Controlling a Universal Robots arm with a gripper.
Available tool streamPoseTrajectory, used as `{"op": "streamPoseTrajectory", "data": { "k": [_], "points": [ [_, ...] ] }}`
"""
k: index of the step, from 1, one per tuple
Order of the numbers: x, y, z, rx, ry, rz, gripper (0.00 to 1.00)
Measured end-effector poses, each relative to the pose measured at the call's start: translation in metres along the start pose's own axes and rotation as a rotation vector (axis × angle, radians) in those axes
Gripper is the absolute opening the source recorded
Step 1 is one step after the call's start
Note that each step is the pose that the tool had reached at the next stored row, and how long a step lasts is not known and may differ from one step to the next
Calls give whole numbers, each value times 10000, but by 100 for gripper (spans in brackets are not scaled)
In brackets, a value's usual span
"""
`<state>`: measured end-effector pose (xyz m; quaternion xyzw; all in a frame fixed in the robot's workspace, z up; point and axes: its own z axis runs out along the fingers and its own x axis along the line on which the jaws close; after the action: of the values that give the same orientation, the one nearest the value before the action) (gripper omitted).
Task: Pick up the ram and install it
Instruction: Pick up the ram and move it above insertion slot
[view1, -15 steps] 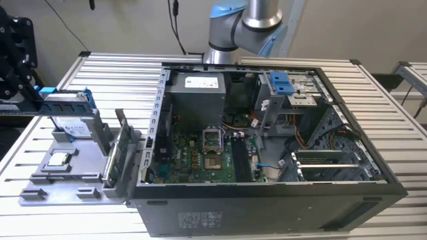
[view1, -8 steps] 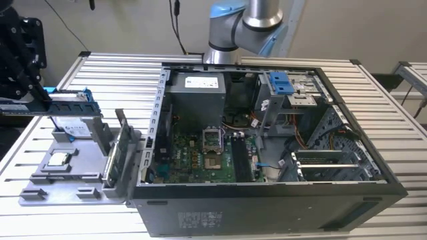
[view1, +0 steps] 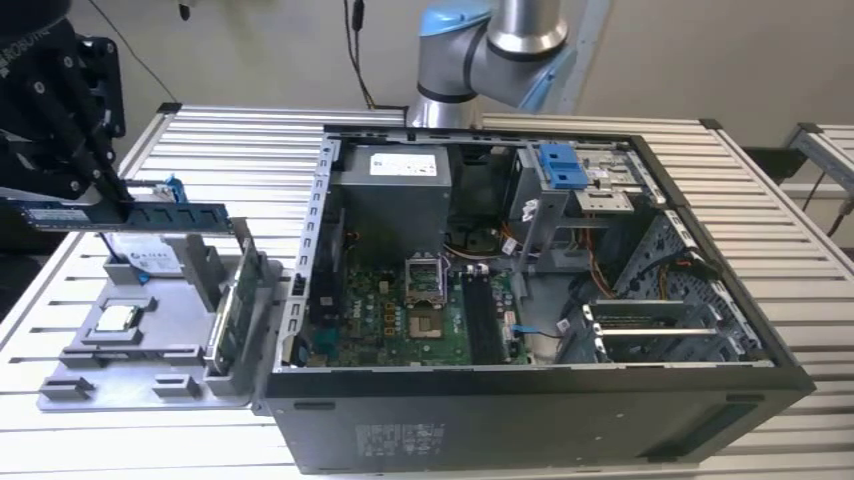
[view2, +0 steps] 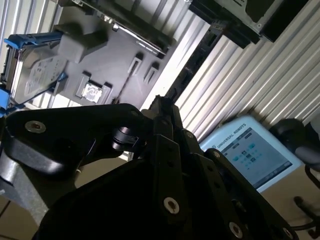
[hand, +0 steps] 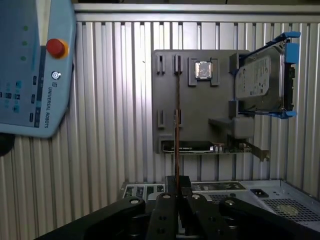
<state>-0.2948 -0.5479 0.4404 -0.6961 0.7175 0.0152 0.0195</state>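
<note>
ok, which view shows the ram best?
Exterior view: the ram is side-on, chips visible, clamped in the pincer. First wrist view has the ram edge-on, a thin line. In the second wrist view the pincer hides most of it.

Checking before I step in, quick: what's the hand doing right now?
Hand: shut on the ram, holding it above the grey tray.

The exterior view looks down at an angle on an open computer case on a slatted table, a grey tray at the frame's lower left. Both wrist views look close past the gripper onto that same tray and hard drive, one squarely, one tilted.
</note>
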Motion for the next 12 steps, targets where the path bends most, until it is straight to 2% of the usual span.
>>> {"op": "streamPoseTrajectory", "data": {
  "k": [12],
  "points": [
    [-8, -270, 2, -1, 0, 0, 14]
  ]
}}
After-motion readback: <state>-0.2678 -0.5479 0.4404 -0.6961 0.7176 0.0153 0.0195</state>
